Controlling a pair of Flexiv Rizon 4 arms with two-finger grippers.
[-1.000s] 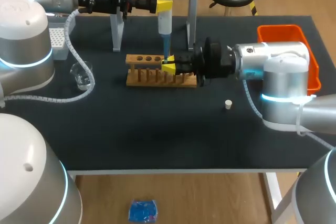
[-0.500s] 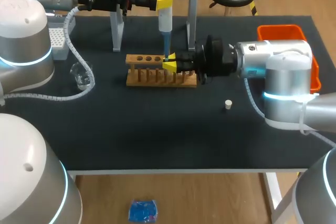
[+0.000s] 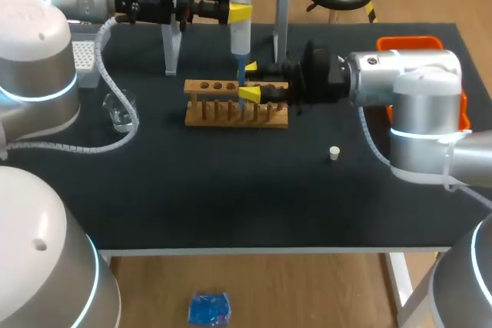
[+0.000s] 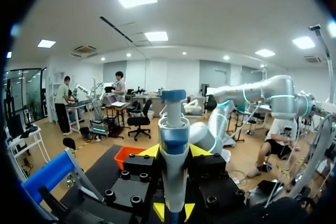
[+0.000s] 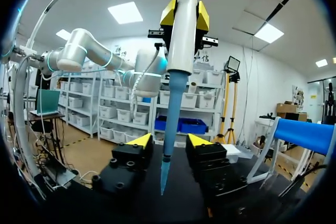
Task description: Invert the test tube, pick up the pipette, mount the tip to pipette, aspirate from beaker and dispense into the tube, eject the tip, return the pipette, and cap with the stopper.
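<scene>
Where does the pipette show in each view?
Head view: pipette upright above the rack, in the left gripper.
Left wrist view: pipette between its own fingers.
Right wrist view: pipette hanging ahead of its open fingers.
Shared landmark: the left gripper's yellow tips clamping it.

Silver-white arms (image 3: 419, 101), cyan joint rings (image 3: 419, 135), black screw-studded left pincer (image 4: 174, 151) and right pincer (image 5: 169, 141) with yellow tips, ribbed cables (image 3: 77, 144).
</scene>
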